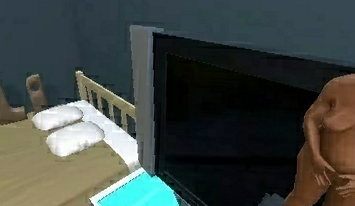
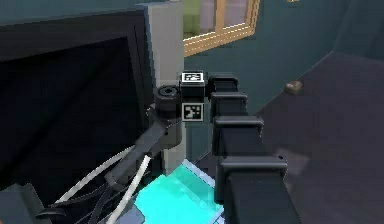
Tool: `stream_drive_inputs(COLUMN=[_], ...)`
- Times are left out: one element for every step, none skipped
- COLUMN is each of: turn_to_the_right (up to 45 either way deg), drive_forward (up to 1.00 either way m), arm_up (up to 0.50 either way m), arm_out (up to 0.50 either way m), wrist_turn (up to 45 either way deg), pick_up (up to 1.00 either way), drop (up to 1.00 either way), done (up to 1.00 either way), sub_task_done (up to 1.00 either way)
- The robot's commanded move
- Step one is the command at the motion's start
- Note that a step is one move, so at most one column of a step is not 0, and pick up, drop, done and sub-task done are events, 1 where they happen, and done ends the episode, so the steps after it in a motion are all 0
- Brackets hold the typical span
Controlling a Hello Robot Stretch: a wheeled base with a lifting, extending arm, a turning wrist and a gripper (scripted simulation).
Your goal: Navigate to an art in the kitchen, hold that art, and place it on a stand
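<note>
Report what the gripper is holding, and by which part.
Cannot tell: the gripper reaches in front of the big dark screen and a turquoise surface, so no hold can be made out.

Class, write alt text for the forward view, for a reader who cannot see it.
A large dark television screen stands close ahead, a brown statue at its right. Left of it lies a bed with two white pillows.

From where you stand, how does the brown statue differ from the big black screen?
The statue is brown and rounded, a bare torso; the screen is black, flat and rectangular, with a grey frame. The screen spans far more of the forward view than the statue. Both stand upright.
</note>
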Motion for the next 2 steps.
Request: stream_drive_inputs(turn_to_the_right=[0.0, 0.0], drive_forward=[0.0, 0.0], arm_up=[0.0, 0.0], arm_out=[0.0, -0.1], wrist_turn=[0.0, 0.0], pick_up=[0.0, 0.0], drop=[1.0, 0.0], done=[0.0, 0.0], sub_task_done=[0.0, 0.0])
